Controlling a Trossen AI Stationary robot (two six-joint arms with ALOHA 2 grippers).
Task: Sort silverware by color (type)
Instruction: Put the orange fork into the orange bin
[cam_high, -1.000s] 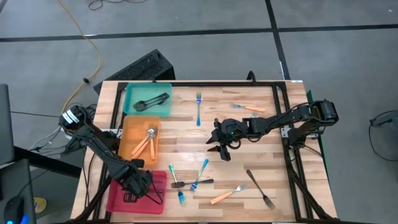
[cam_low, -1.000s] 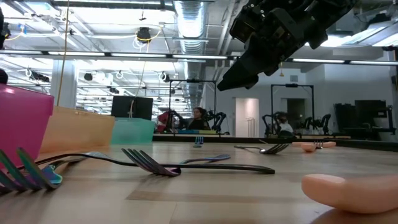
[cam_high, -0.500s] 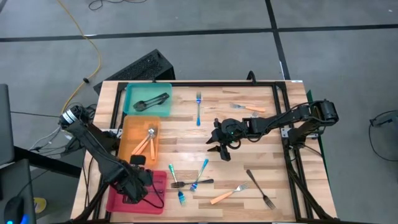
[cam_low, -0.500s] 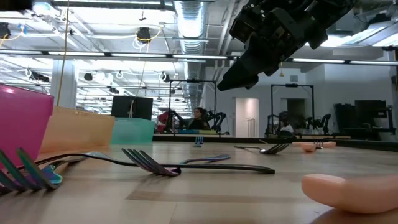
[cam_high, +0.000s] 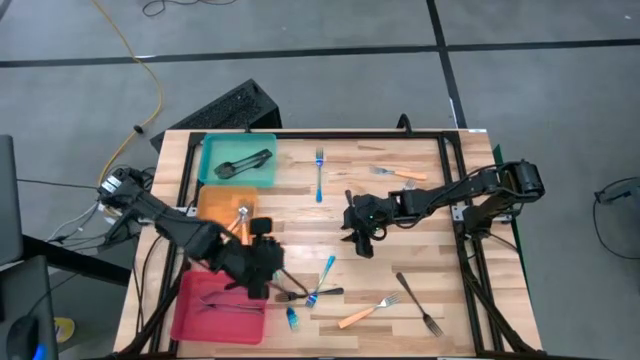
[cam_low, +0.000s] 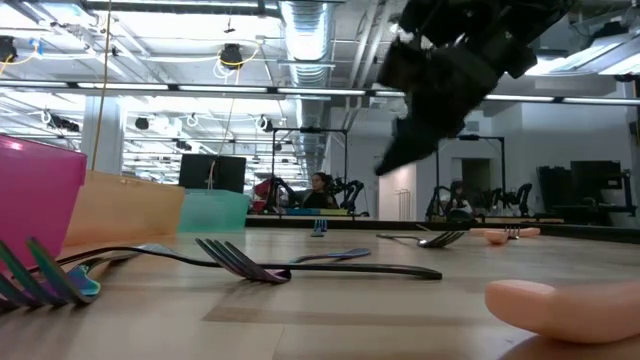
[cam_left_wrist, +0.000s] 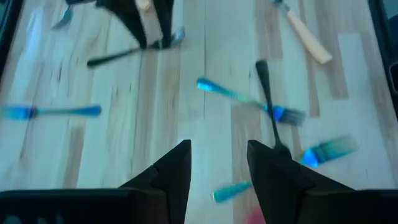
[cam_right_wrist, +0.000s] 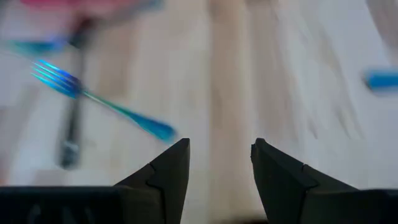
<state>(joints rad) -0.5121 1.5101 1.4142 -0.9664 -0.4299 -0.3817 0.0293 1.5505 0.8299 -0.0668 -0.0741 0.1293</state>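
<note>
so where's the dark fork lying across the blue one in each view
high view: dark fork, lower centre, right of the pink tray.
low view: centre foreground.
left wrist view: right of centre.
right wrist view: blurred, far left.
Shared landmark: the blue fork it crosses.

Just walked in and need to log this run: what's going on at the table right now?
Two arms are sorting forks into coloured trays. The left end effector hangs open and empty over the table beside the pink tray, which holds dark forks. The right end effector hovers mid-table, open and empty. The teal tray holds a dark piece and the orange tray holds orange-handled forks. A blue fork, other blue ones, orange ones and dark ones lie loose on the table.
</note>
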